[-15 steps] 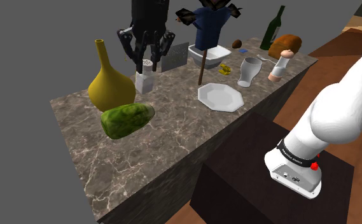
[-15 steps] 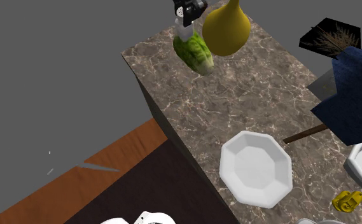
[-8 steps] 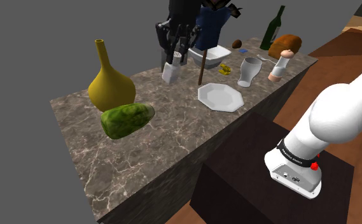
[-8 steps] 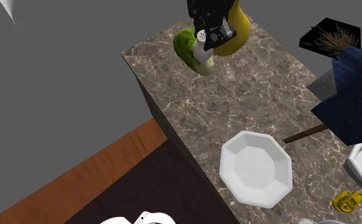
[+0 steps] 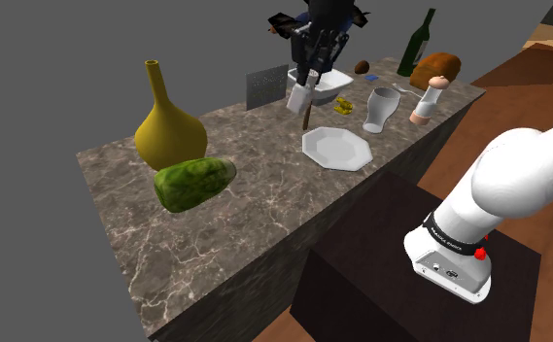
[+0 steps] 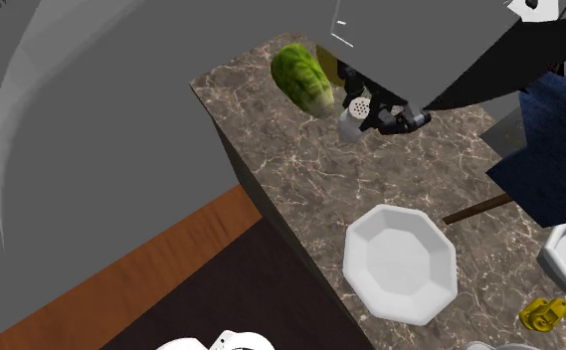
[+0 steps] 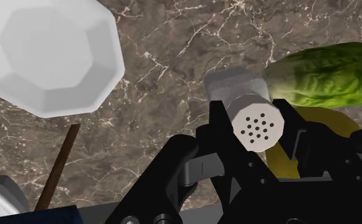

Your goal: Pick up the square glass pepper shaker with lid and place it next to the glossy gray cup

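The pepper shaker [image 5: 300,94] is a pale square body with a perforated round lid [image 7: 257,127]. It hangs tilted in the air above the marble counter [image 5: 264,209]. My black gripper [image 5: 313,58] is shut on it, with a finger [image 7: 221,124] pressed against each side of the lid end. In the second exterior view the shaker [image 6: 354,114] floats over the counter between the green vegetable [image 6: 303,75] and the white plate [image 6: 400,263]. The glossy grey cup [image 5: 381,109] stands upright toward the shoulder view's right, beyond the plate [image 5: 335,148].
A yellow vase [image 5: 170,126] and the green vegetable [image 5: 194,182] stand at the shoulder view's left. A white bowl [image 5: 334,82], a grey box [image 5: 266,87], a blue-clad stick figure [image 5: 325,24], a bottle [image 5: 417,44], bread [image 5: 435,68] and a small doll [image 5: 426,102] crowd the back.
My gripper has carried the shaker toward the shoulder view's right, from beside the yellow vase to above the counter near the plate and white bowl. The shaker now tilts more.
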Action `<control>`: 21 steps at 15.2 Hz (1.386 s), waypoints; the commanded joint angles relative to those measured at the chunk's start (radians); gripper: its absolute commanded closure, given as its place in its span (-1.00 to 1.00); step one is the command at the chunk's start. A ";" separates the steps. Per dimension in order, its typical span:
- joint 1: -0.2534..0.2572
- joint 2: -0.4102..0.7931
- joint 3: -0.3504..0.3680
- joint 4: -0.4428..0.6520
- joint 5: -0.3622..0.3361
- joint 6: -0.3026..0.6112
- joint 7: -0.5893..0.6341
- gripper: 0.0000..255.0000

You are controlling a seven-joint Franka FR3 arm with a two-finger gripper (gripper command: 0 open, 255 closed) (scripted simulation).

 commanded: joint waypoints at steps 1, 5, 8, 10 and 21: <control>-0.010 -0.039 -0.044 -0.041 -0.005 -0.008 -0.055 1.00; -0.034 -0.097 -0.127 -0.092 -0.030 -0.032 -0.151 1.00; -0.056 -0.129 -0.189 -0.118 -0.056 -0.049 -0.222 1.00; -0.072 -0.145 -0.231 -0.130 -0.076 -0.060 -0.270 1.00; -0.164 -0.145 -0.462 -0.116 -0.200 -0.102 -0.534 1.00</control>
